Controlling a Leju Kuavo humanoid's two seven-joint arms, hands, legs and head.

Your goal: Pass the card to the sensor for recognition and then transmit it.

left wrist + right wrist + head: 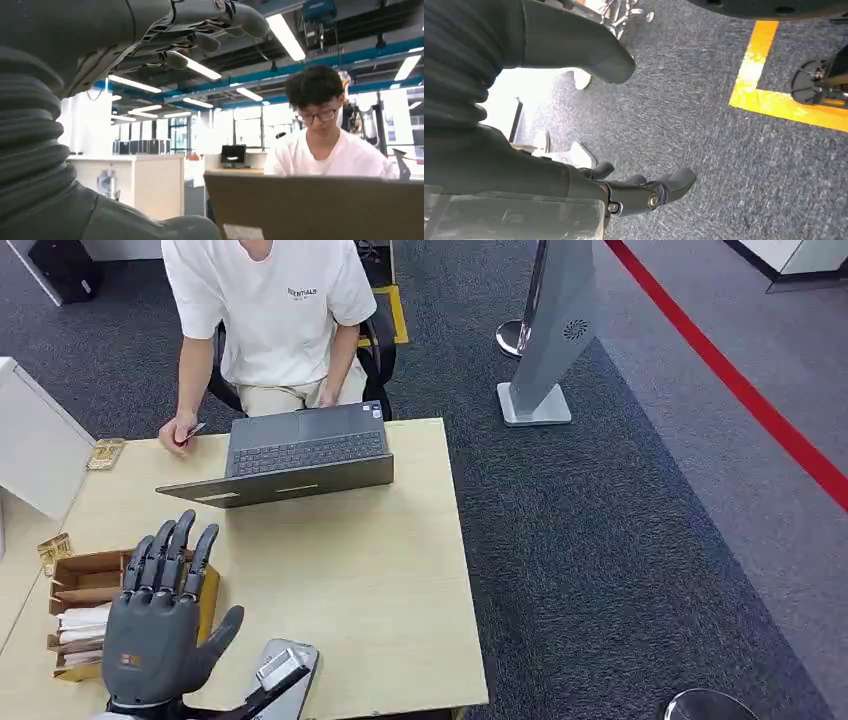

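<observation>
Pale wooden desk (380, 570) on grey carpet: your left hand (160, 625) hovers spread and empty. The small dark card (192, 432) sits in the seated person's hand (178, 432). Draw the left hand back and to the left next. Right hand (644, 192) hangs open, empty.

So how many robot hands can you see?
2. The grey left hand is raised over the pale wooden table, fingers spread and holding nothing. The right hand hangs down over the grey carpet, also holding nothing.
</observation>
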